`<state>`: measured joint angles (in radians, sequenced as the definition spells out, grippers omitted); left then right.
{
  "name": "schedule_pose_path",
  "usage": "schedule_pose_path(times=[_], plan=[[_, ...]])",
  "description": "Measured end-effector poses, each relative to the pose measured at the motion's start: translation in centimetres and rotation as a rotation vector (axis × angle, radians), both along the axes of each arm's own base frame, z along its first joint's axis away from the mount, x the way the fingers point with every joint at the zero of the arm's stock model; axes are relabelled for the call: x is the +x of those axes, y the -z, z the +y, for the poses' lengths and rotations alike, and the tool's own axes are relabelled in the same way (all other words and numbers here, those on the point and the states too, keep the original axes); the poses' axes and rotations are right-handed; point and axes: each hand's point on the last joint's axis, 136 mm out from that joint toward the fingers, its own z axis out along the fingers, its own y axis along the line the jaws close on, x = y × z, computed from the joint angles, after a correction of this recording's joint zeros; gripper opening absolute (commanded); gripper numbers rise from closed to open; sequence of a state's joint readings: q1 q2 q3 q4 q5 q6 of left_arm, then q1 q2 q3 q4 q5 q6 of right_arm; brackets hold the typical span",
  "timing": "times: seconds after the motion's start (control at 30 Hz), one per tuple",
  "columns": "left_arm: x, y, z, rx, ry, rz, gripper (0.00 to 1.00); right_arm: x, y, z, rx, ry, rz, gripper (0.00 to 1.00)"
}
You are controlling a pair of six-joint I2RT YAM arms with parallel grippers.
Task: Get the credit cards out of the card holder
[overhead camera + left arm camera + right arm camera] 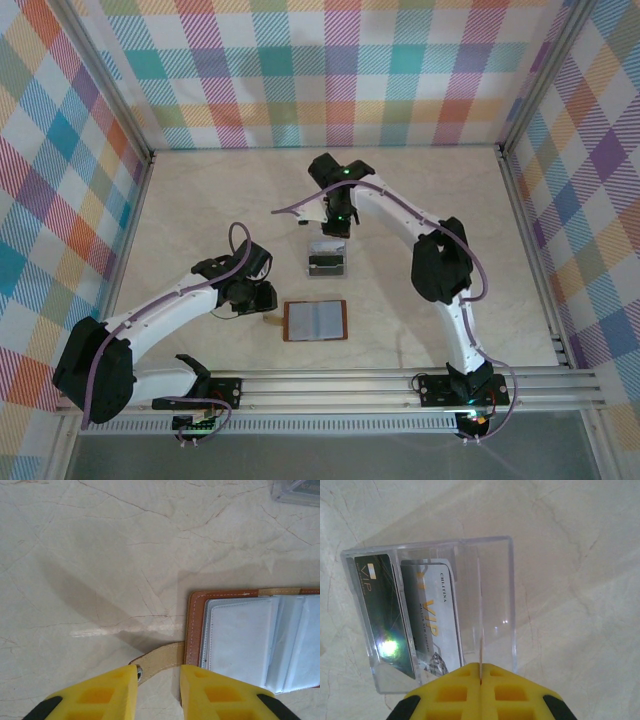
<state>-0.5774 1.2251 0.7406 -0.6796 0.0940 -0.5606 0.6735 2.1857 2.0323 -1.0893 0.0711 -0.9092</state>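
- The bench (200, 200) is a pale, marble-patterned slab with thin brown veins. Bright plaid walls (330, 70) box it in on three sides, and a metal rail (380, 385) runs along the near edge, where both arms are bolted.
- The card holder (315, 320) lies open and flat near the middle front, its clear pockets facing up. Its long axis runs left to right, parallel to the rail. Its snap tab (160, 659) points out toward the left arm's side.
- The left tool (159, 685) hangs just over that tab. Its yellow fingers stand apart, the tab's end lies between them, and nothing is pinched.
- Just behind the holder, and apart from it, sits a clear box (495, 580) with slots.
- A dark card (382, 610) and a pale card (437, 615) rest in neighbouring slots. Their long sides run along the dividers.
- The right tool (481, 680) is closed tight on a third card (481, 630), seen edge-on and reaching into the next slot.
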Motion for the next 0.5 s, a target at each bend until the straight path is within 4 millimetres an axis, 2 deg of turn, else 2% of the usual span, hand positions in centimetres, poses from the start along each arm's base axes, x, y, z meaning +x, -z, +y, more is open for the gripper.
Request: schedule_pose_path(times=[0.2, 0.37, 0.5], plan=[[0.1, 0.0, 0.2, -0.001, -0.009, 0.000, 0.30, -0.2, 1.5, 0.0, -0.030, -0.025, 0.042, 0.08], [0.0, 0.2, 0.4, 0.004, -0.012, 0.007, 0.30, -0.1, 1.5, 0.1, -0.034, -0.037, 0.041, 0.24], [0.0, 0.4, 0.5, 0.006, -0.018, 0.011, 0.30, 0.5, 1.5, 0.1, -0.039, -0.040, 0.015, 0.30]])
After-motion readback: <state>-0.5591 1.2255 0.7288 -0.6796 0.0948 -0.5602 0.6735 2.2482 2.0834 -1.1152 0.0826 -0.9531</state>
